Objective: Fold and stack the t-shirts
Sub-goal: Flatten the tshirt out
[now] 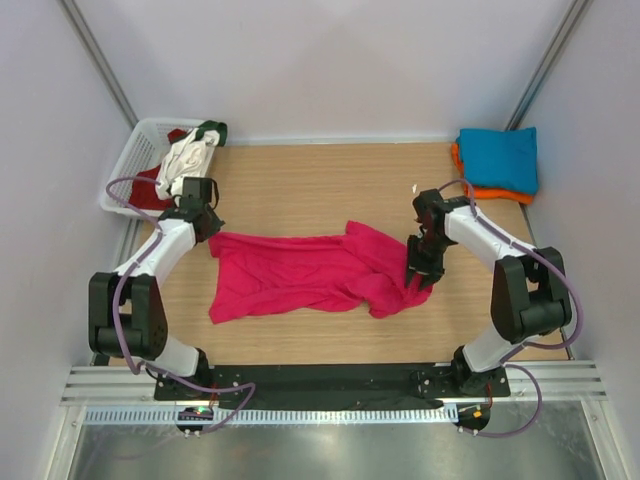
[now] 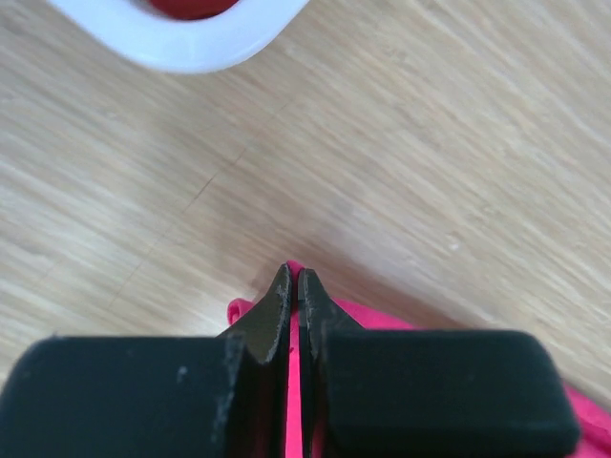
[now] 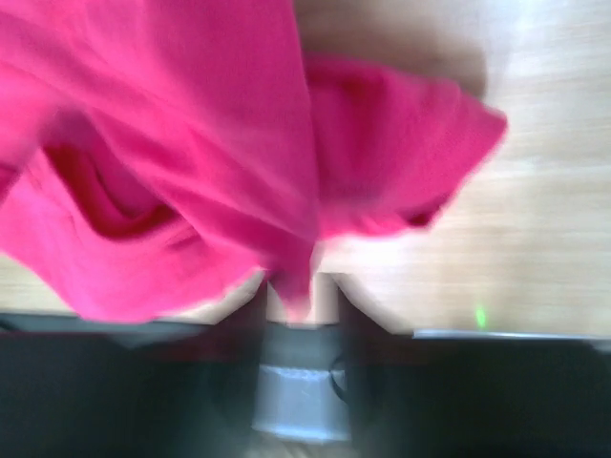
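so the pink shirt (image 1: 300, 270) sits crumpled mid table (image 1: 300, 185). left claw (image 2: 294, 286) pinches its 10 o'clock corner tight, right claw (image 1: 420, 275) at 3 o'clock is opening. I'd stretch it flat, evenly, before folding.

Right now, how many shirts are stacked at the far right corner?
2: the teal shirt on top, the orange shirt under it; others may be hidden between them.

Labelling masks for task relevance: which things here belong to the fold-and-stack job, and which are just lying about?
Job: pink t-shirt, spread mid-table; folded teal t-shirt on orange t-shirt; white shirt, dark red shirt, green shirt in the white basket.
Just there: white basket, table.
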{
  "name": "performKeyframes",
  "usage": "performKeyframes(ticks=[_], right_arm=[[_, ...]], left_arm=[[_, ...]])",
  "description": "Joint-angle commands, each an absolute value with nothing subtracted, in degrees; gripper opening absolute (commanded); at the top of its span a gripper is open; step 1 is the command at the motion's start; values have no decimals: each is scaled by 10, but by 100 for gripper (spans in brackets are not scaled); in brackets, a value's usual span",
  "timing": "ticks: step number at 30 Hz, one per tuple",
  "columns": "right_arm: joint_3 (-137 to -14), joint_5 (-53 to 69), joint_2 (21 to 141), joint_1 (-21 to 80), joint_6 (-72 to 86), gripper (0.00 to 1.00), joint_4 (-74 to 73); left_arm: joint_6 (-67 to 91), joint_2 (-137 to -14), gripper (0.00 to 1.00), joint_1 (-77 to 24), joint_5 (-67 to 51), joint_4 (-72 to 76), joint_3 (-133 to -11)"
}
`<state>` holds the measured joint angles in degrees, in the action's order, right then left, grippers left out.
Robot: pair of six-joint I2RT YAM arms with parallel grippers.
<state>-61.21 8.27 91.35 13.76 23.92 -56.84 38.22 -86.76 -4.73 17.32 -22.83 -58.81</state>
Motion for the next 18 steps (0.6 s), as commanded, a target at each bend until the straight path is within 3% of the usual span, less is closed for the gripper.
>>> performKeyframes(ticks=[1,2,3,4,5,9,12,18], right_arm=[[-672,97,904,137,244,50,-665],[-693,83,904,137,242,50,-672],[-717,66,913,131,242,69,-673],[-769,43,922,125,241,78,-669],[-795,34,930,117,251,80,-663],[-857,26,960,80,291,80,-552],[-825,16,976,65,314,80,-443],[-795,38,1060,56,322,75,-390]], left_arm=[[365,-849,0,-43,210,-253,-572],[363,-850,0,-44,210,-253,-572],[362,-852,0,-43,212,-254,-573],[363,-854,0,-44,214,-253,-572],[362,-857,0,-43,210,-250,-573],[359,-864,0,-44,202,-244,-573],[354,-867,0,-44,195,-237,-571],[347,-866,0,-43,191,-234,-577]])
